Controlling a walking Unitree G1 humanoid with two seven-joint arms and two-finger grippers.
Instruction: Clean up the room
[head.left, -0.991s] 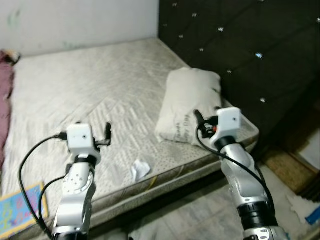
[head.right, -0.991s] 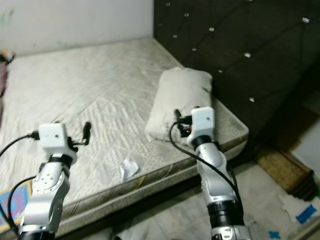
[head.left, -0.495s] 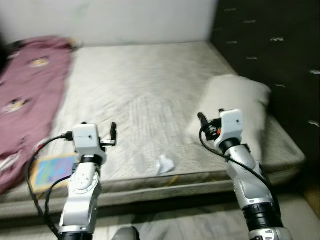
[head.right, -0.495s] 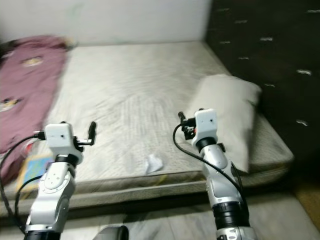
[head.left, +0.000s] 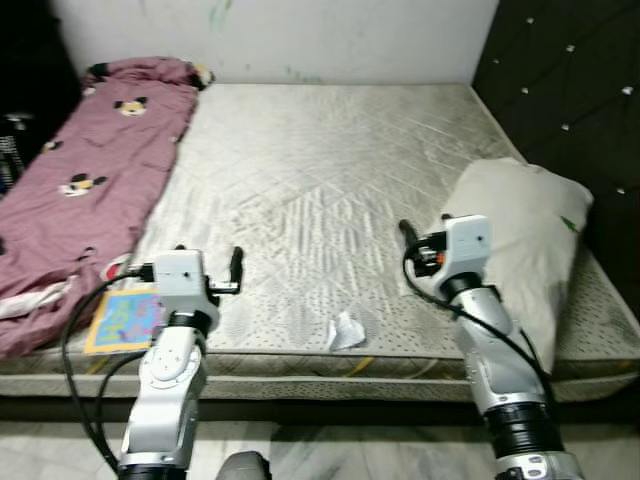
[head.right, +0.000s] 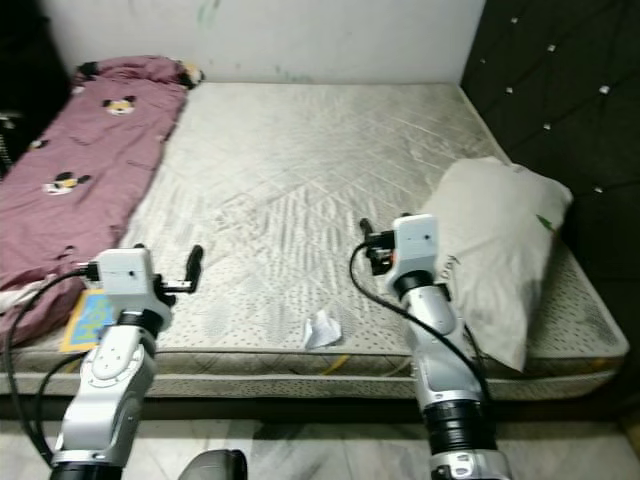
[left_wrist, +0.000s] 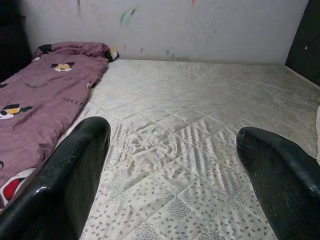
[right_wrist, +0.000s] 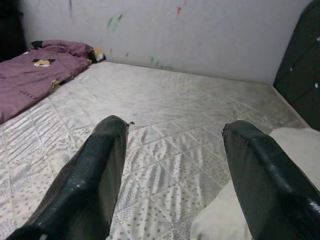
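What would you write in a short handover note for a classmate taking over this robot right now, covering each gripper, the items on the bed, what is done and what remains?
Left gripper: open, empty, raised over the mattress's near edge.
Right gripper: open, empty, raised beside the pillow.
Things: crumpled white paper on the mattress near its front edge, between the arms; colourful picture book at the front left corner, beside the maroon blanket; pillow against the dark headboard.
Done: nothing picked up yet.
Left: probably take the paper first, then the book, then tidy the blanket.
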